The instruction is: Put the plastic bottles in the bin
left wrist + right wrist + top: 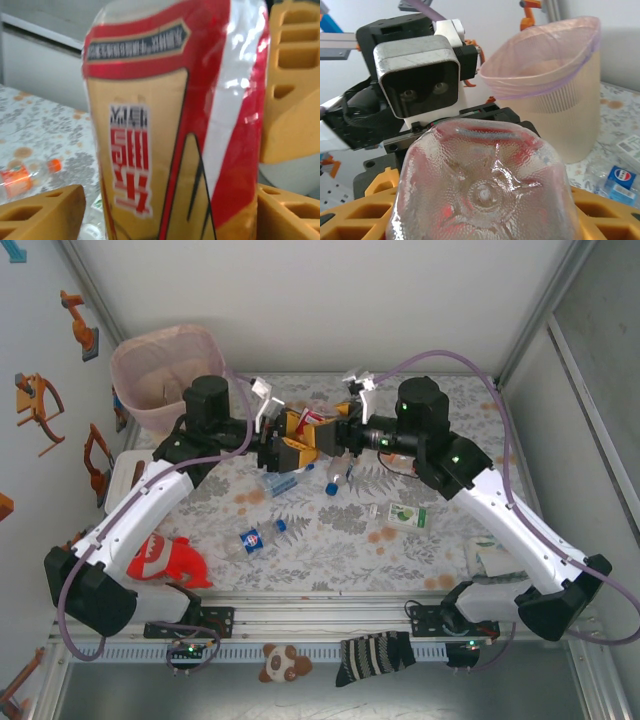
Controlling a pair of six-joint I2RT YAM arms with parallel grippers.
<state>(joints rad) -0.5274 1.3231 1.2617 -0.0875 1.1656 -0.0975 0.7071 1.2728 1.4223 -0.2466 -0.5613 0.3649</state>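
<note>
- At the far-left corner of the table [330, 565], the bin [135, 405], upright and pink-lined, mouth open; no need to shift it, only to come in above its rim
- Left of the table's middle, loose blue-labelled bottles [270, 483] lying flat on the cloth below the arms; best left for later turns
- Above the middle of the table, the left gripper [293, 438], its yellow fingers [42, 212] on either side of the label; pressing on it or merely flanking it, impossible to tell, so clench fully and confirm a firm hold ahead of any release opposite
- Between both grippers and off the table, the red-and-gold labelled bottle [170, 125], seemingly level, base turned toward the right wrist camera; by the look of the two grippers meeting nose to nose, a mid-air handover
- Just right of it, the right gripper [482, 222], clamped around the bottle's base end; hold steady without twist or pull, then loosen slowly and back straight off toward the right edge
- After that, probably: swing left to the far-left corner, rise above the bin's rim, let go only with the bottle wholly over the mouth; some risk of a slip on the glossy label, hence a squeeze across the widest part
</note>
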